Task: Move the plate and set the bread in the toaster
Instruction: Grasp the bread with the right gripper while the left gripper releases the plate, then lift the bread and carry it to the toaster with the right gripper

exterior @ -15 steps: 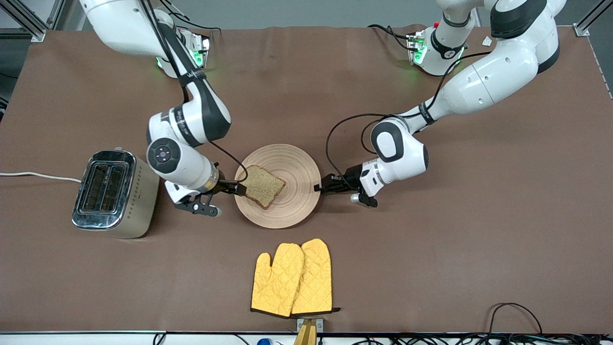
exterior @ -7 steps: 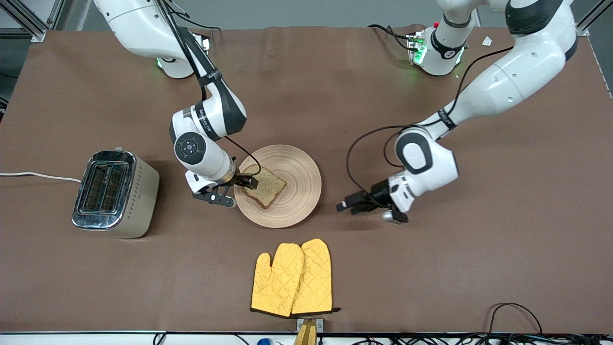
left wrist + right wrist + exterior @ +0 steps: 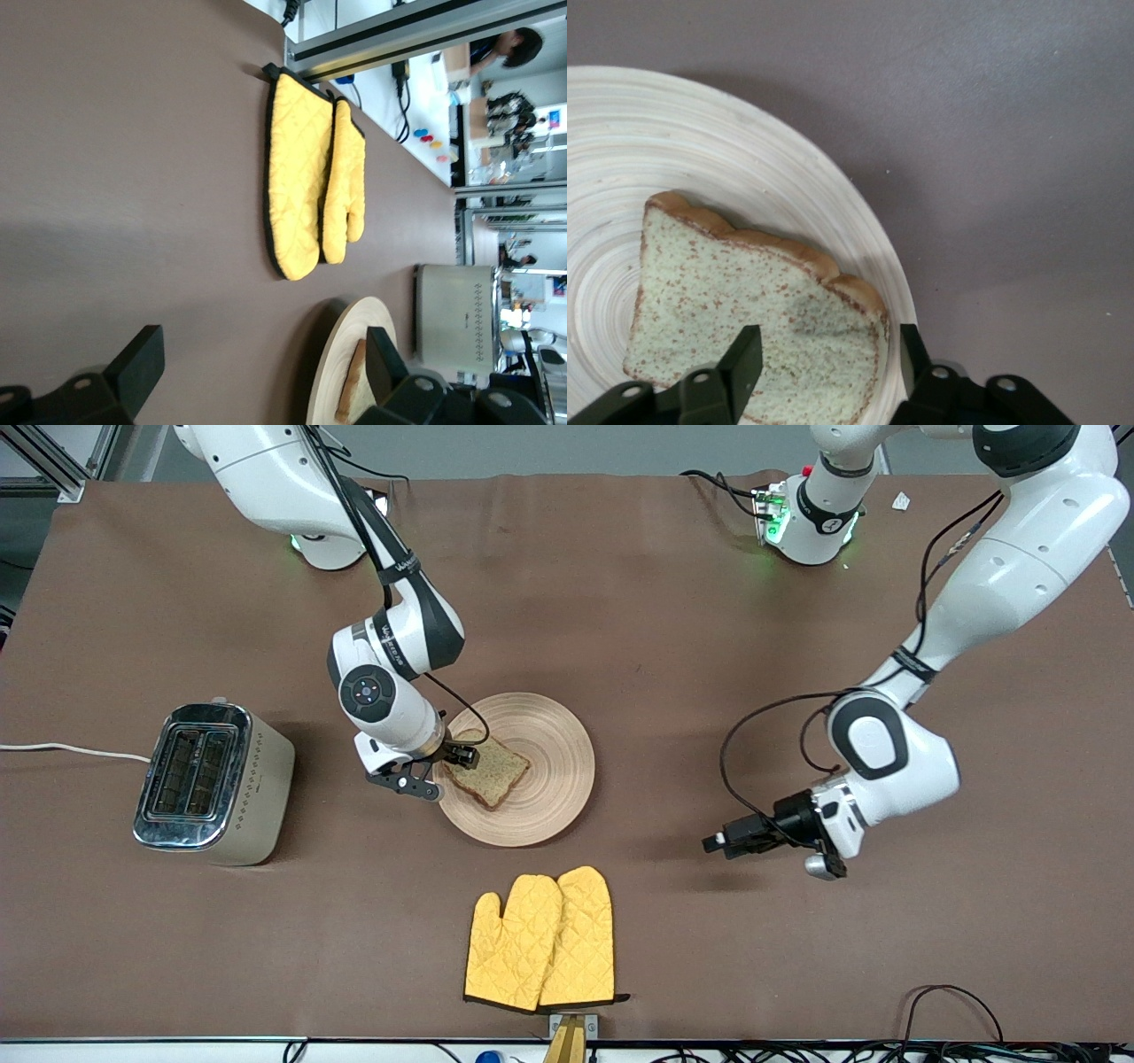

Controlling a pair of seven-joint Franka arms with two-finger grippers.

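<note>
L tool pulled off plate, open over table; R tool half-closed astride brown speckled bread.

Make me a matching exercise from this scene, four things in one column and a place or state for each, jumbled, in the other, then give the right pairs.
Things:
1. bread
2. toaster
3. oven mitts
4. left gripper

Places or states:
A. open, over bare table toward the left arm's end
B. lying on the plate, right gripper at its edge
C. slots empty, toward the right arm's end
D. nearest the front camera

Pairs: 1-B, 2-C, 3-D, 4-A
</note>
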